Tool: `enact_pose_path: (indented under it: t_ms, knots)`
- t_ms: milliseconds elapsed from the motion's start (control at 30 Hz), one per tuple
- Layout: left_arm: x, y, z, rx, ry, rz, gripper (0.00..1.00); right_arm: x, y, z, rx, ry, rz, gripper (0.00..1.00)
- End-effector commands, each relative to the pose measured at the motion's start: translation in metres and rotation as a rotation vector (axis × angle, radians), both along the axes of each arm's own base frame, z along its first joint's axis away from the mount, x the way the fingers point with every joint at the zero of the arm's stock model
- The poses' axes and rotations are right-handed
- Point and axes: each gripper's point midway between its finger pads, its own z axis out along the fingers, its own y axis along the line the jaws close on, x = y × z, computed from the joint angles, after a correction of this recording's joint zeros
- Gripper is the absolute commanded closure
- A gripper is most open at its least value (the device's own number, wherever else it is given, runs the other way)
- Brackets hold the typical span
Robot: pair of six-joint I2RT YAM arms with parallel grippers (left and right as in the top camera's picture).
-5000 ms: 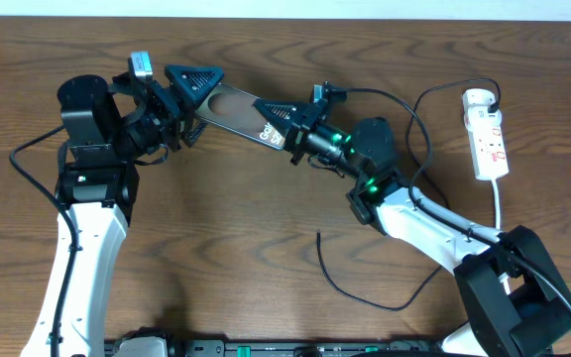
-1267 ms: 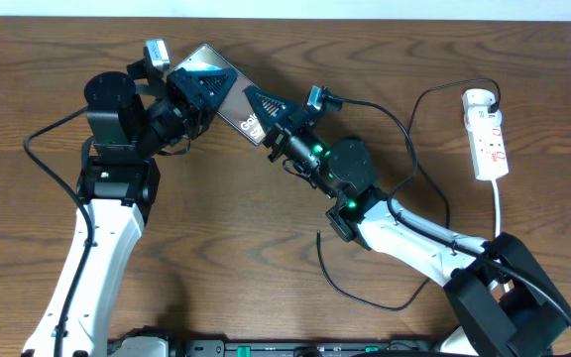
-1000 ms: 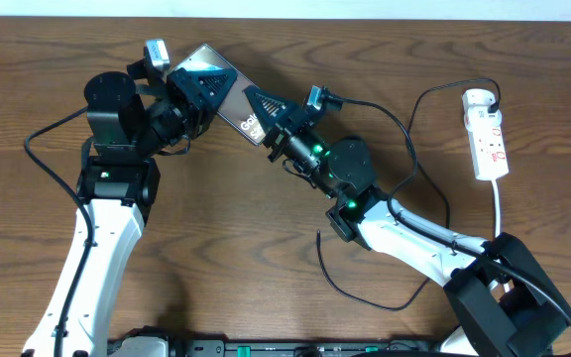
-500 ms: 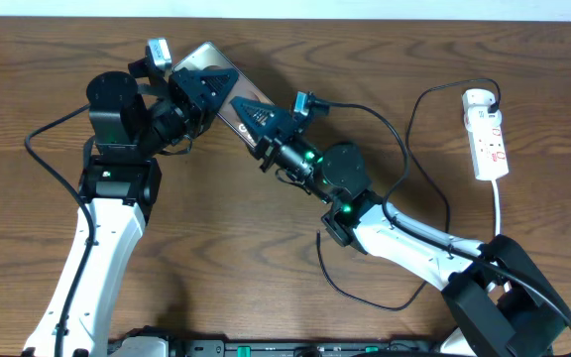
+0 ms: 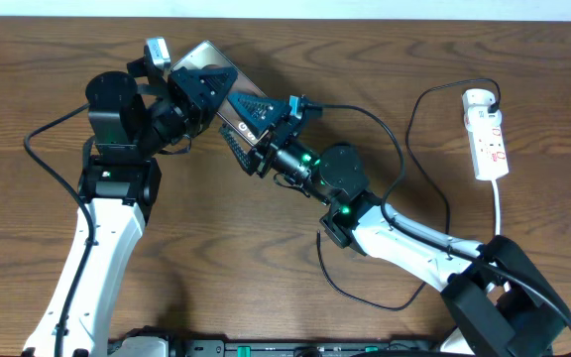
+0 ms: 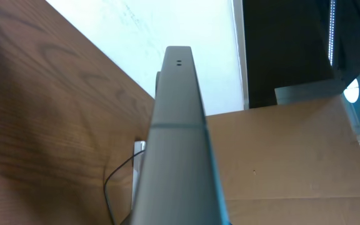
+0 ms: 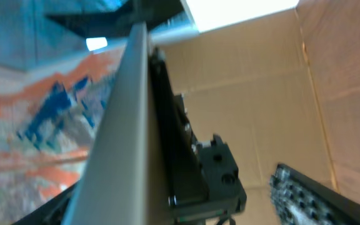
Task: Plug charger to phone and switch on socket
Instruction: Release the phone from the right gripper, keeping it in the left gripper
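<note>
The phone [image 5: 199, 53] is lifted off the table at the back left, with my left gripper [image 5: 194, 89] shut on its upper part. My right gripper [image 5: 241, 124] stands open around the phone's lower end. In the left wrist view the phone [image 6: 179, 125] shows edge-on and my fingers are hidden. In the right wrist view the phone's edge [image 7: 120, 137] runs up the middle, and one ribbed pad [image 7: 302, 194] stands well clear of it. The charger [image 5: 411, 149] is plugged into the white socket [image 5: 486, 134] at the right. Its loose tip [image 5: 319, 236] lies on the table by my right arm.
The socket's white cord [image 5: 499, 213] runs toward the front right. The charger's cable loops under my right arm to the front [image 5: 404, 305]. A black cable [image 5: 365, 111] leads from my right wrist. Cardboard [image 6: 280, 162] stands behind the table.
My right gripper has slid up-left along the phone and spread its jaws wide. The left arm and the phone have hardly moved.
</note>
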Motion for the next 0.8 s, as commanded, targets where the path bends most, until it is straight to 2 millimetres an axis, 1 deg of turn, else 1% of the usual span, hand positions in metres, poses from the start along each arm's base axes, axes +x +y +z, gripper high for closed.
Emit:
enact_pose_path:
  t_ms: [0,133,233,367,467,567,633,767]
  knots:
    - [-0.005,-0.001,0.006,-0.002,-0.027,-0.046,0.93,-0.006,0.005,0.013,0.013,-0.035,0.018,0.01]
    - [-0.002,0.013,0.007,-0.004,-0.027,-0.021,0.93,-0.006,0.005,0.013,0.011,-0.037,0.018,0.01]
    - [0.0,0.028,0.007,-0.01,-0.027,-0.004,0.92,-0.006,0.005,0.013,-0.002,-0.057,0.013,0.01]
    - [0.001,0.057,0.009,-0.023,-0.028,0.021,0.92,-0.006,0.005,0.013,-0.02,-0.085,0.009,0.01]
    - [-0.004,0.078,0.011,-0.039,-0.031,0.013,0.92,-0.007,0.006,0.011,-0.046,-0.117,0.01,0.01]
    - [-0.012,0.099,0.012,-0.059,-0.031,-0.005,0.93,-0.009,0.009,0.003,-0.106,-0.15,0.018,0.01]
    - [-0.017,0.11,0.01,-0.069,-0.033,-0.032,0.93,-0.01,0.012,-0.007,-0.165,-0.175,0.029,0.01]
    - [-0.03,0.118,0.003,-0.075,-0.058,-0.144,0.92,-0.016,0.016,-0.023,-0.294,-0.288,0.069,0.01]
